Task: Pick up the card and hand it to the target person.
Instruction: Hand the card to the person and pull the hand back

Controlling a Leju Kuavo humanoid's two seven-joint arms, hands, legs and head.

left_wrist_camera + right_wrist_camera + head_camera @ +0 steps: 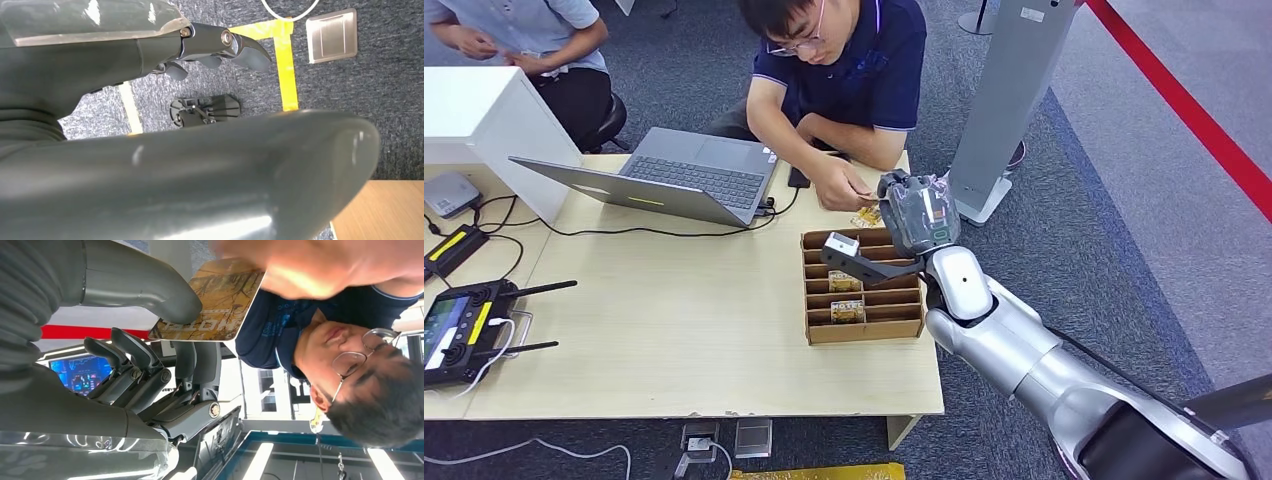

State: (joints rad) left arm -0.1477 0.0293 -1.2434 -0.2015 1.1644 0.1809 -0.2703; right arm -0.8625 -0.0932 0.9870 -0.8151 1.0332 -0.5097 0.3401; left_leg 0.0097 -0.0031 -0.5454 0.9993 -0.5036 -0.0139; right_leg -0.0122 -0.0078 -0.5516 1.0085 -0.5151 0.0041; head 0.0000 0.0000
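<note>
At the far left of the wooden table (674, 330) we see a black remote controller (459, 330) with antennas, and beyond it a white box (484, 120) with a second person (534, 40) seated behind it. Further right, an open grey laptop (674, 175) sits toward the far edge, its cable trailing across the tabletop. Right of centre stands a cardboard divider box (864, 290) with several slots, two of them holding cards (846, 297).

Our left hand (220, 47) hangs over grey carpet crossed by yellow tape (285, 65); its fingers curl inward with nothing in them.

Past the far edge of the divider box, our right hand (914, 210) reaches toward the seated person in a dark blue shirt (844, 70). In the right wrist view, the card (212, 302), printed with a brownish pattern, is pinched between our thumb (145, 290) and a finger beneath it. The person's hand (320, 267) grips the card's opposite end, so both hold it at once.
</note>
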